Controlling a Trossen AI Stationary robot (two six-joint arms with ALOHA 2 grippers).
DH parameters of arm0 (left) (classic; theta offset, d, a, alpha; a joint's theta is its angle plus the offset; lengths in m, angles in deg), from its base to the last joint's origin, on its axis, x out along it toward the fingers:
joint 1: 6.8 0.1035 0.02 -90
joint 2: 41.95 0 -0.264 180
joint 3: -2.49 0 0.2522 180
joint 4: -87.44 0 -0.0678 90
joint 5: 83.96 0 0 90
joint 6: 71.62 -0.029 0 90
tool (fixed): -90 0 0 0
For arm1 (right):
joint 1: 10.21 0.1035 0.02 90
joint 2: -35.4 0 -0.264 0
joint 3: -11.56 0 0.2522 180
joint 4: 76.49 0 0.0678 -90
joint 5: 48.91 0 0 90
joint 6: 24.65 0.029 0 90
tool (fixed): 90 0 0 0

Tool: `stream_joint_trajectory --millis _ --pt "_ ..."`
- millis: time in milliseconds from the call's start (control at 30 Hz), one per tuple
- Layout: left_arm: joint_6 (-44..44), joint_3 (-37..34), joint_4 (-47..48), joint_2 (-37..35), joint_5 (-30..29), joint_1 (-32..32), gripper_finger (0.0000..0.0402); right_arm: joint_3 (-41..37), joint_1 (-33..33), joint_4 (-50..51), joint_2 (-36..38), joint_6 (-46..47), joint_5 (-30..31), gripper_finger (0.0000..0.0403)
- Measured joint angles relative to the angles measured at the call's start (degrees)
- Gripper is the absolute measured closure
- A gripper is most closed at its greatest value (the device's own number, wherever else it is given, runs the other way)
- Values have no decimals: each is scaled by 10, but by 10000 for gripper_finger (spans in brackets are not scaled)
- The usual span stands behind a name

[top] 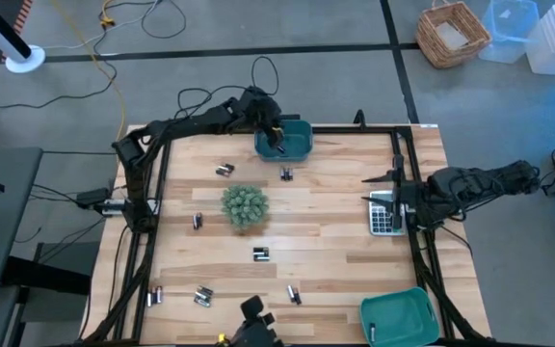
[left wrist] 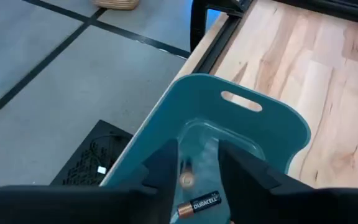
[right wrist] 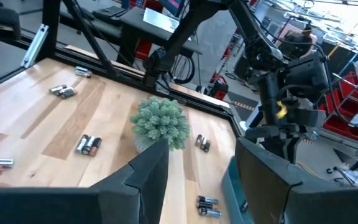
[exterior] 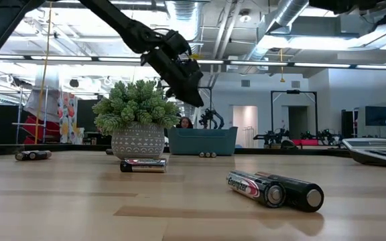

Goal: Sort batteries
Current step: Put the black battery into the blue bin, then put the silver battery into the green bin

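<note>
While the left gripper [top: 278, 138] hangs over the teal bin [top: 297, 146] beside the potted plant [top: 244, 205], its fingers stand slightly parted with nothing between them; loose batteries [top: 260, 253] lie scattered around the plant. Beyond the plant, the right gripper [top: 390, 193] waits half open over the calculator [top: 383, 216].

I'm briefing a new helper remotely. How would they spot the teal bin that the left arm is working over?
Start at the potted plant mid-table. Beyond it, at the table's far edge, a teal bin sits under the left pincer. The other teal bin lies at the near right corner, with no arm above it.
</note>
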Motion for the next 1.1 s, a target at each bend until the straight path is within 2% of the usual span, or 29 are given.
stream_joint_trajectory --millis 167,267,500,633,767,867,1100 --pt "-25 -1 14 -2 -3 -6 230 0 -4 1 0 10 0 202" --pt "-51 -1 21 -11 3 -27 214 0 -4 2 0 17 0 202" --pt "-89 -1 40 -56 -9 -95 222 0 -4 1 -7 38 0 202" --pt "-87 -1 99 -80 -9 -140 231 0 -4 -1 -24 45 0 202" --pt "-53 -1 171 -86 -11 -188 231 0 -4 -2 -46 50 0 202" --pt "-25 -1 204 -85 -34 -231 226 0 -4 -3 -67 59 0 202" --pt "54 -1 221 -86 -48 -346 217 0 -4 -34 -113 62 0 202"
